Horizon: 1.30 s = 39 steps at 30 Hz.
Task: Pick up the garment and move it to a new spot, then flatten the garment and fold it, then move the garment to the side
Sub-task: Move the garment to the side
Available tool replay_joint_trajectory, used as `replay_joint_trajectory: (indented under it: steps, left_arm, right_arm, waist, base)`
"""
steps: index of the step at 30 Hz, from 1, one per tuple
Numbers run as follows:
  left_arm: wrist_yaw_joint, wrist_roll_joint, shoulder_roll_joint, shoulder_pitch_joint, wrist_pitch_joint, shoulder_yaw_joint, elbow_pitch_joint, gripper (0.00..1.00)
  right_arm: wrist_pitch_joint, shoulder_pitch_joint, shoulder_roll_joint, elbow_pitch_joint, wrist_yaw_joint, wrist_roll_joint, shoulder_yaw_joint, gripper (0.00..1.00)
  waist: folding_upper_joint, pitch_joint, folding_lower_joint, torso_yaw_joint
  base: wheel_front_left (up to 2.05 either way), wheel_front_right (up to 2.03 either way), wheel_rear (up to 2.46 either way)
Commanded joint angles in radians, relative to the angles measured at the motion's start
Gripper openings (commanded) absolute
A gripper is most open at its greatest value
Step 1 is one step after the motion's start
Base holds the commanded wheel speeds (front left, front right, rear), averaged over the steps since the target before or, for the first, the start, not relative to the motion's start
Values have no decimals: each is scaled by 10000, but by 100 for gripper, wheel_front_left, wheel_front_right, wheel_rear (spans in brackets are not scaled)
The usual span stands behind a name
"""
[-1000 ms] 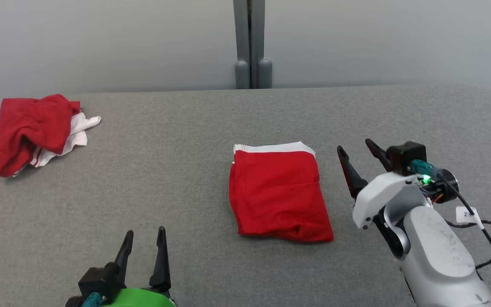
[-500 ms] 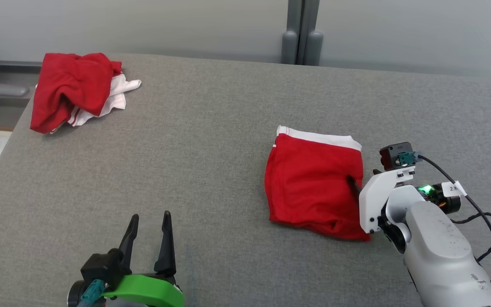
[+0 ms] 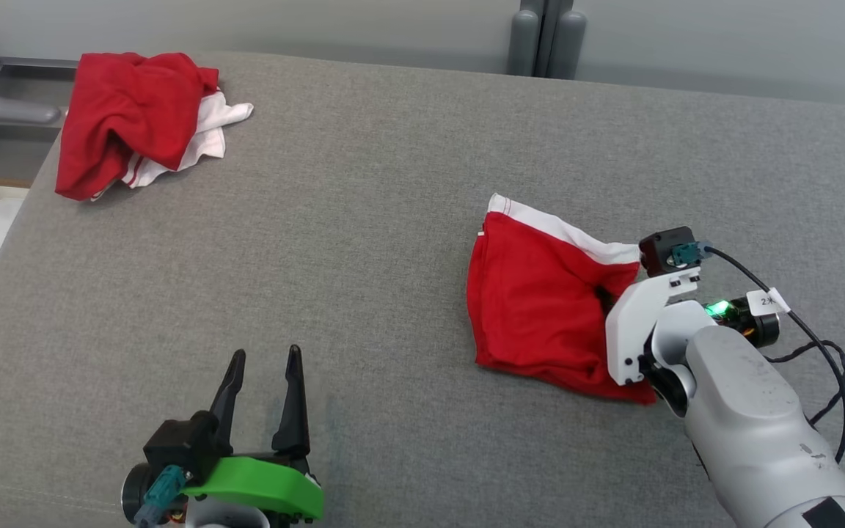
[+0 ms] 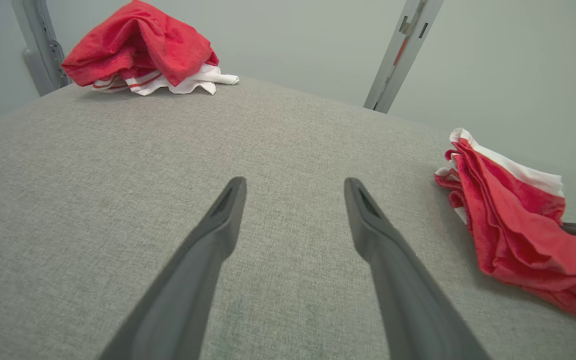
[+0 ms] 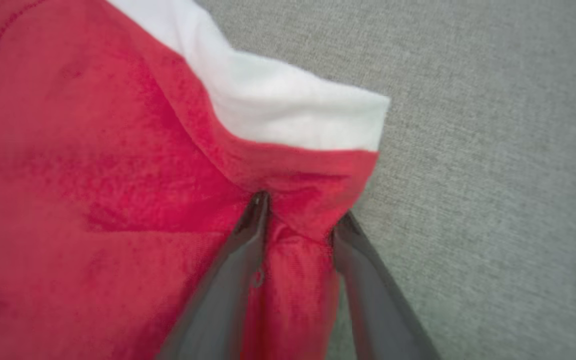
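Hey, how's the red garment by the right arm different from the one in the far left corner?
The folded garment lies fairly flat; the crumpled garment is heaped. The right pincer pinches the folded garment's edge; the crumpled garment sits untouched. Both are red with white trim.

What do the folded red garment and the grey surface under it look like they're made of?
The folded red garment: soft matte knit, likely cotton jersey; it bunches and creases, with a white band. The grey surface: matte woven upholstery-type fabric, by its visible heathered weave.
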Motion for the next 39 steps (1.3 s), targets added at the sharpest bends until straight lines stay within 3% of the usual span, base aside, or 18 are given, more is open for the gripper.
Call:
replay_joint_trajectory:
  steps: [1, 6, 11, 19, 24, 31, 39]
  left_arm:
    - [-12, 65, 13, -185, -5, -22, -66, 100]
    - [-98, 153, 13, -325, -6, -94, -207, 100]
    - [-166, 298, 16, -527, -5, -266, -475, 100]
    - [-340, 698, 133, -1111, -5, -370, -493, 100]
    - [-414, 925, 293, -1521, 8, -488, -439, 100]
    - [-474, 1074, 509, -1950, 137, -669, -471, 100]
    - [-423, 1112, 585, -2275, 260, -760, -695, 100]
  right_arm:
    - [-80, -4, -16, 161, -13, 52, 78, 0]
    - [-571, -369, -146, 81, -17, -120, 241, 0]
    - [-858, -548, -465, -108, -15, -76, 230, 0]
    - [-1093, -821, -1346, -594, -15, 94, -389, 0]
    - [-1147, -941, -1638, -839, -14, 133, -828, 0]
    - [-1216, -1171, -1877, -997, -14, 147, -1289, 0]
    - [-937, -2243, -2725, -792, -14, -295, -1427, 0]
  waist:
    - [-1, 74, 0, -172]
    - [-1, 214, 0, -868]
    - [-1, 431, 0, -2023]
    - [-1, 1121, 0, -4071]
    - [-1, 1668, 0, -4947]
    - [-1, 2248, 0, -5291]
    - [-1, 2924, 0, -4622]
  base:
    - [0, 0, 0]
    - [0, 0, 0]
    - [0, 0, 0]
    - [0, 0, 0]
    - [0, 0, 0]
    - [0, 0, 0]
    - [0, 0, 0]
